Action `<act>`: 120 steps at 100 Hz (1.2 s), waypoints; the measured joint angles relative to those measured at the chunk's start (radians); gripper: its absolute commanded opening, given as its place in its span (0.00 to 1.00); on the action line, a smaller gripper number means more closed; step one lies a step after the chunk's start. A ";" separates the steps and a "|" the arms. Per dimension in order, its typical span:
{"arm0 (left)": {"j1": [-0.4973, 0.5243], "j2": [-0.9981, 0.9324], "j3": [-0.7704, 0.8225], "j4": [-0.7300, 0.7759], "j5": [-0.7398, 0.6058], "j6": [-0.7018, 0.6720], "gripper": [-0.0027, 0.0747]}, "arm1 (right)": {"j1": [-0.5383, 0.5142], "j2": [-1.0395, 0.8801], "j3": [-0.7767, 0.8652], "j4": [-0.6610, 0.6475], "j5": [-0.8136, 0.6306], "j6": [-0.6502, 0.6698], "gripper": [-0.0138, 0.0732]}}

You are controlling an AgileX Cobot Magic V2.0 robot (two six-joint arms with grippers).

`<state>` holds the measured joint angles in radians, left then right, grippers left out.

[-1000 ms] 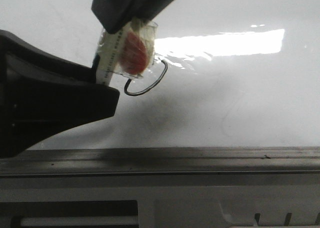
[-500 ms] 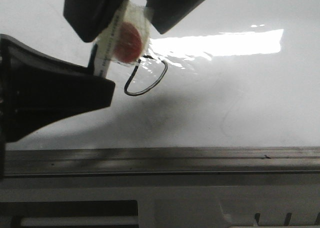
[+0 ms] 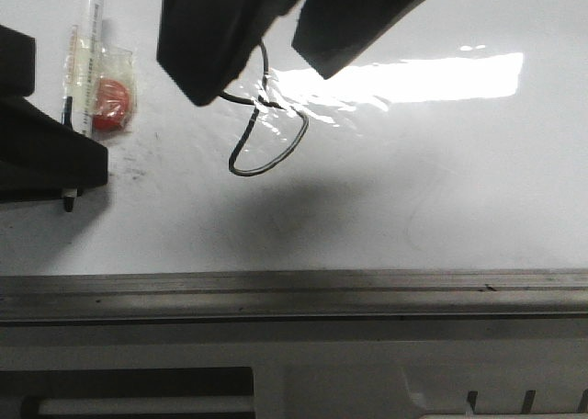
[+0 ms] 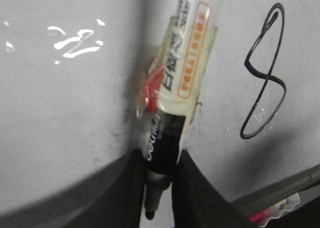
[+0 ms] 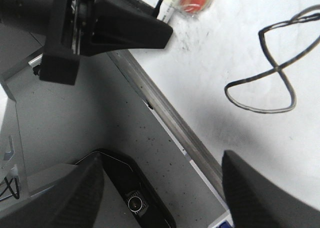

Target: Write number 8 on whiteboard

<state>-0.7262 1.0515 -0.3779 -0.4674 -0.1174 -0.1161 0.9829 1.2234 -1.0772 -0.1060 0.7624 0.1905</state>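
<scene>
The whiteboard (image 3: 441, 180) carries the number 8 (image 3: 271, 148), a thin black line; its upper loop is partly hidden behind my right gripper (image 3: 262, 81), which hangs open and empty just above it. My left gripper (image 3: 64, 162) is at the left, shut on a black-and-white marker (image 3: 81, 61) wrapped in clear tape with a red piece (image 3: 110, 107), tip near the board. In the left wrist view the marker (image 4: 175, 88) sits between the fingers (image 4: 125, 198), with the whole 8 (image 4: 265, 73) beside it. The right wrist view shows the 8 (image 5: 270, 73) and wide-apart jaws.
A grey metal rail (image 3: 294, 290) runs along the board's near edge, with the grey robot base (image 3: 349, 382) below it. A bright light reflection (image 3: 413, 79) lies right of the 8. A black device (image 5: 130, 198) lies on the grey surface below the rail.
My left gripper has carried the marker left, away from the 8. My right gripper's fingers let go of the taped marker, opened, and now sit over the 8's upper loop.
</scene>
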 measured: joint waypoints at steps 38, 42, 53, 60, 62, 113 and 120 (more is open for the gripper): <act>0.004 0.000 -0.015 -0.025 0.035 0.000 0.30 | 0.000 0.000 0.000 0.000 0.002 0.000 0.66; 0.004 0.000 -0.015 -0.031 0.041 0.000 0.41 | 0.000 0.000 0.000 0.000 0.002 0.000 0.66; 0.004 -0.002 -0.019 -0.034 0.066 0.001 0.63 | 0.000 0.000 0.000 0.000 0.002 0.000 0.66; 0.004 -0.008 -0.023 -0.034 0.088 0.001 0.66 | 0.000 0.000 0.000 0.000 0.002 0.000 0.65; 0.004 -0.011 -0.025 -0.036 0.095 0.001 0.66 | 0.000 0.000 0.000 0.000 0.002 0.000 0.64; 0.013 -0.340 -0.004 0.002 0.214 0.001 0.01 | 0.000 -0.221 0.109 -0.088 -0.064 0.002 0.09; 0.013 -0.415 0.009 0.020 0.214 0.001 0.01 | 0.000 -0.303 0.181 -0.109 -0.126 0.002 0.09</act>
<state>-0.7129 0.6365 -0.3688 -0.4475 0.0963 -0.1147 0.9829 0.9208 -0.8957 -0.2151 0.6363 0.1929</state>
